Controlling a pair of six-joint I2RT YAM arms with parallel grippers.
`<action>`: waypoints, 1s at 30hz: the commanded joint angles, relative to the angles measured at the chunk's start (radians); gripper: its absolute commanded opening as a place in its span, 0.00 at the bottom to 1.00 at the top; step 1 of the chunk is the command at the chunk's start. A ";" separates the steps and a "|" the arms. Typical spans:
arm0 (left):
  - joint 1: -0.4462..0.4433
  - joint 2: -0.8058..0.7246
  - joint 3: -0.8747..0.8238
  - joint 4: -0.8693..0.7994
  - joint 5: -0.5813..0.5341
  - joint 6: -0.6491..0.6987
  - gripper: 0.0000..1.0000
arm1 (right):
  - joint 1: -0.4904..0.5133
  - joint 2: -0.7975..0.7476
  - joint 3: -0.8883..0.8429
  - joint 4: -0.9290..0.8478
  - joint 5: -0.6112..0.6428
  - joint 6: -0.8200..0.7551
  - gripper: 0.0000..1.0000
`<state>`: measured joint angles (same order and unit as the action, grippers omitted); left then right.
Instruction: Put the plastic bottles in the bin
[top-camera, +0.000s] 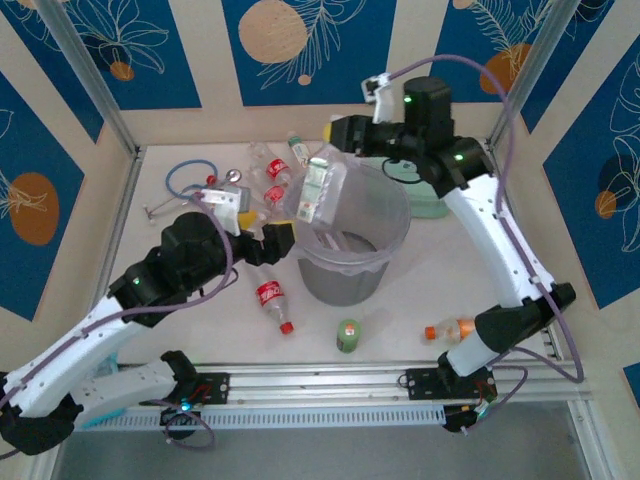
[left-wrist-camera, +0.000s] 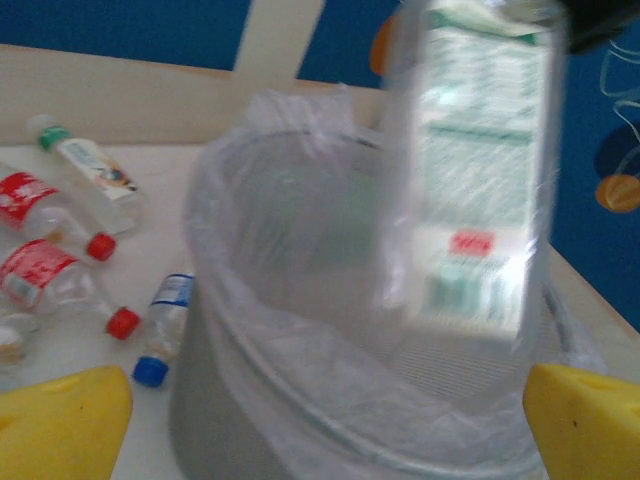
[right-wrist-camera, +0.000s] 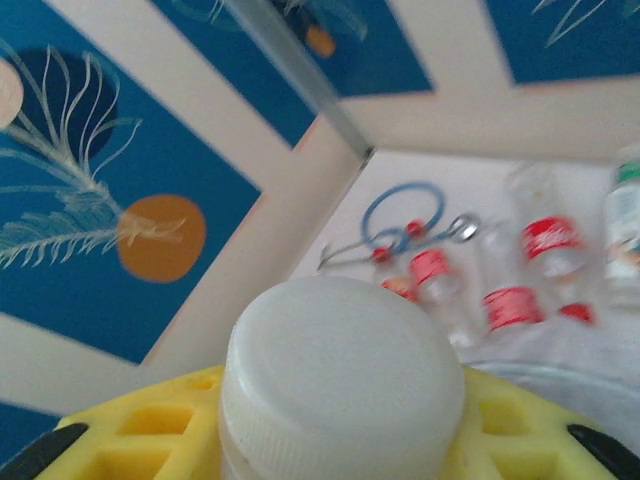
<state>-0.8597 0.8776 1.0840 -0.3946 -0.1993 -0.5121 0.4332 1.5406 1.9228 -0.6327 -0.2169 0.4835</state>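
Right wrist: right hand (right-wrist-camera: 340, 432) grips white-capped bottle (right-wrist-camera: 340, 360), body hidden; left hand (left-wrist-camera: 322, 420) wide open facing bin (left-wrist-camera: 232, 200).

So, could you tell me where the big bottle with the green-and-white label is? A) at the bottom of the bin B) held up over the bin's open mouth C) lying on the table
B: the right claw grips the bottle by its white cap, hanging it over the bin.

No text, brand or number can be read. White script on the red labels of the small bottles (top-camera: 268, 293) is not resolved. Print on the green-and-white label of the large bottle (left-wrist-camera: 470, 170) is blurred.
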 joint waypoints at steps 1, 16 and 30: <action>0.006 -0.039 -0.047 -0.088 -0.151 -0.088 1.00 | -0.050 -0.092 0.019 -0.043 0.090 -0.098 0.11; 0.113 -0.020 -0.337 -0.139 -0.168 -0.375 1.00 | 0.070 0.012 -0.103 -0.156 0.470 -0.475 0.00; 0.120 0.107 -0.559 0.098 0.004 -0.514 0.95 | 0.101 0.134 -0.415 -0.039 0.413 -0.413 0.00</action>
<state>-0.7479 0.9638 0.5468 -0.3733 -0.2508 -0.9737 0.5308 1.6573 1.5444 -0.7326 0.2054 0.0486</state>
